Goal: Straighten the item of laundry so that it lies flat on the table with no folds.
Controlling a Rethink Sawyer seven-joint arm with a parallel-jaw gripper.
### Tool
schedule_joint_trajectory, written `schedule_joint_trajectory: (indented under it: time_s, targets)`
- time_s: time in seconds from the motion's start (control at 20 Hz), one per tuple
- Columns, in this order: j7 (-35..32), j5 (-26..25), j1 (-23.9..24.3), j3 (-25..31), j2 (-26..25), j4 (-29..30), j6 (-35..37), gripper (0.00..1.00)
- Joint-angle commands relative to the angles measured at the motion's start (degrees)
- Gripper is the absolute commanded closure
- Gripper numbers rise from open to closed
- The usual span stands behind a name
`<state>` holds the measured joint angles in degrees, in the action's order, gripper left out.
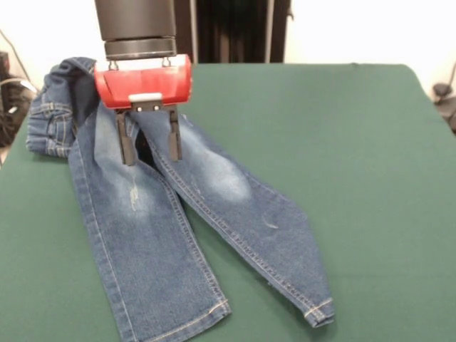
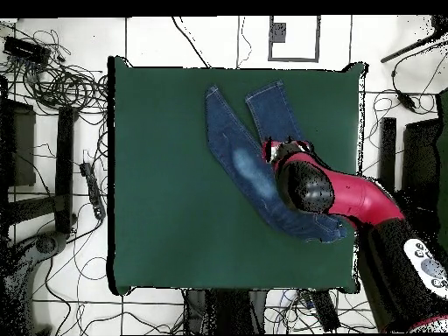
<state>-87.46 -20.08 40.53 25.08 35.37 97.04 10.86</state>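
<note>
The blue denim jeans (image 1: pixel 149 235) lie on the left part of the dark green table (image 1: pixel 342 142), legs spread in a narrow V toward the near edge. The waistband (image 1: pixel 53 117) is bunched and folded over at the far left, by the table's edge. My gripper (image 1: pixel 151 151), red body with two black fingers (image 1: pixel 127 146), hangs open over the crotch where the legs meet, tips well above the denim, not touching it. In the overhead view the arm (image 2: pixel 350 197) covers the waist end of the jeans (image 2: pixel 236 153) on the table (image 2: pixel 166 192).
The jeans lie near the table's side edge (image 2: pixel 357 131) by the robot's arm. Cables (image 2: pixel 61 87) and dark equipment (image 2: pixel 66 166) lie on the floor around the table. A dark curtain (image 1: pixel 235 32) stands behind the table's far edge.
</note>
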Motion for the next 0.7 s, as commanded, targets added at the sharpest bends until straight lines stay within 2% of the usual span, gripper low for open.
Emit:
schedule_joint_trajectory:
  time_s: [0.05,0.25,0.7]
  targets:
    - [-4.2,-2.2,-5.1,0.9,-0.3,4.7,3.0,0.0]
    - [-3.6,-3.3,-4.2,1.3,-0.3,5.7,1.1,0.0]
    - [2.2,-5.3,3.1,9.0,2.0,10.8,3.7,0.0]
